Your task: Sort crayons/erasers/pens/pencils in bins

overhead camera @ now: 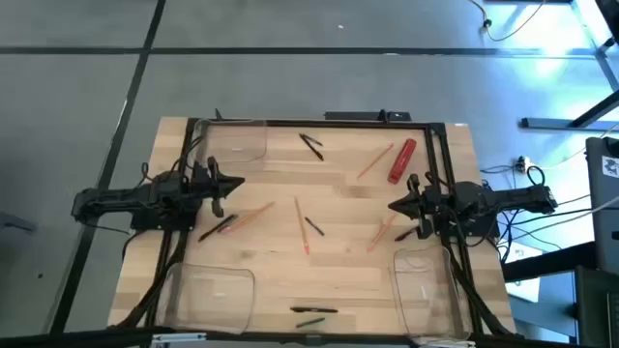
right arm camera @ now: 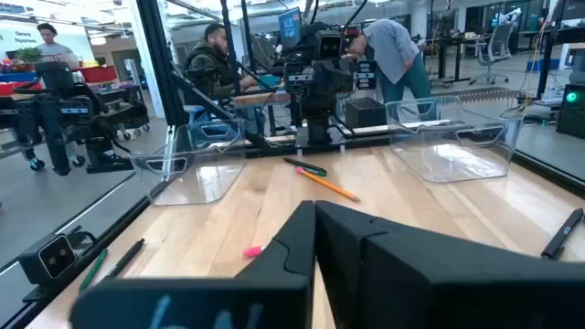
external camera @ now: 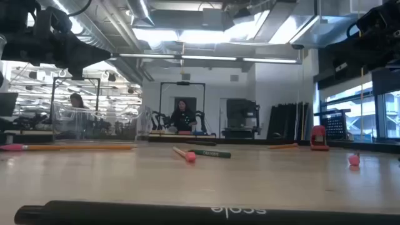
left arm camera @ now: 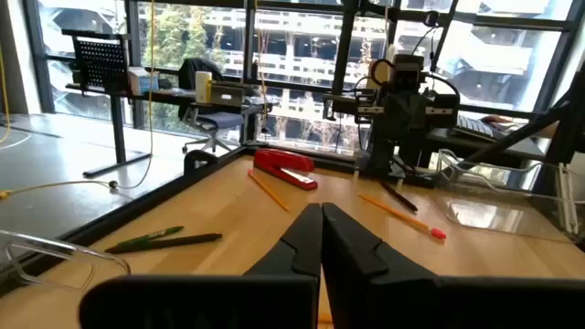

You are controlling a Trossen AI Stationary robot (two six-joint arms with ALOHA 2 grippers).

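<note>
Sorting has not begun: both grippers, left (overhead camera: 235, 184) and right (overhead camera: 397, 205), hover clenched and empty at the table's (overhead camera: 338, 271) side edges, so next one must open over a pencil (overhead camera: 253, 215) or pen (overhead camera: 311, 146) for the bins (overhead camera: 237, 145).

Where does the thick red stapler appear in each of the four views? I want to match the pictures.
High view: the red stapler lies near the table's far edge, right of centre.
Low view: far back on the right.
Left wrist view: middle of the picture, by the table's edge.
Right wrist view: not in it.
Shared landmark: the orange pencil lying just beside it, also seen in the low and left wrist views.
</note>
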